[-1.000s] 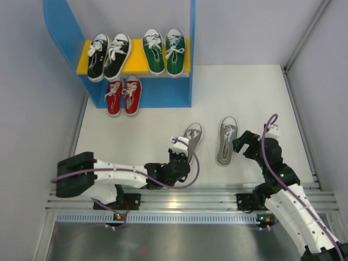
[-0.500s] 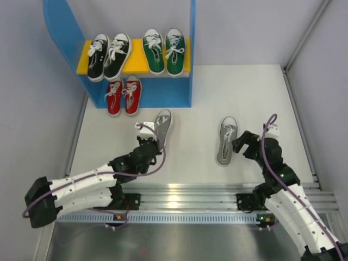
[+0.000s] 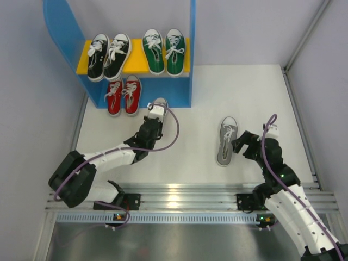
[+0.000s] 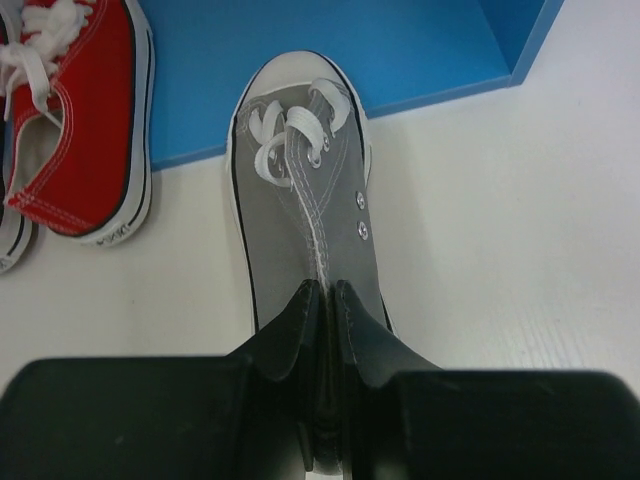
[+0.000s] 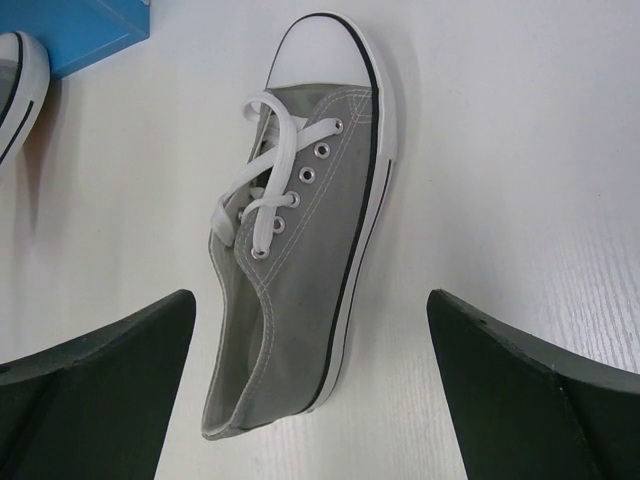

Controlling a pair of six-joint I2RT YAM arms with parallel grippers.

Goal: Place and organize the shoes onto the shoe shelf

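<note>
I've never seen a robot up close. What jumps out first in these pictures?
The bright blue shoe shelf at the far left stands out, black sneakers and green sneakers on its yellow board, red sneakers below. The left fingers pinch a grey shoe, its toe at the shelf's base beside the red pair; the right fingers are open by the other grey shoe on the white table.

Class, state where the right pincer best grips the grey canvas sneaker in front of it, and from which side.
Probably the thin heel collar of the grey canvas sneaker, approached from the heel: that end faces the open right pincer.
</note>
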